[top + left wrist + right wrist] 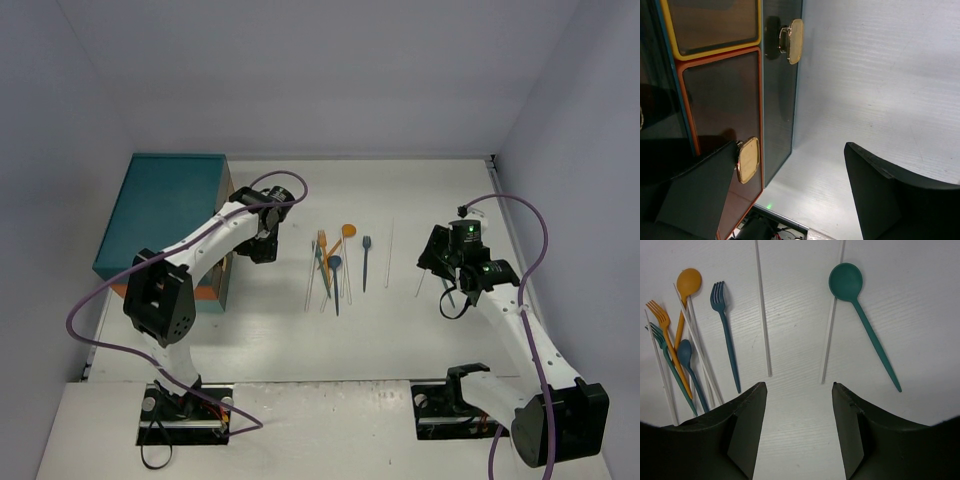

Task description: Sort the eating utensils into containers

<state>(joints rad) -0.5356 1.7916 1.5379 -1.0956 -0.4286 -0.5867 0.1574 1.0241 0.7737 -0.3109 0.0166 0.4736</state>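
Left gripper (262,245) stood spread wide and empty at the front of the teal chest (165,215), at 9 o'clock on the table (430,190), one finger (710,195) beside a gold handle (748,160); drawers (725,110) looked shut. Utensils (335,265) lay loose at centre, none seen sorted. Right gripper (447,268), half-open and holding nothing, hovered at 3 o'clock over a teal spoon (860,305).

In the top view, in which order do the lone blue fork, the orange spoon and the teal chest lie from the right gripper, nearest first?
1. The lone blue fork, just left of the right gripper.
2. The orange spoon, farther left and a little farther back.
3. The teal chest, at the far left, clearly the farthest.
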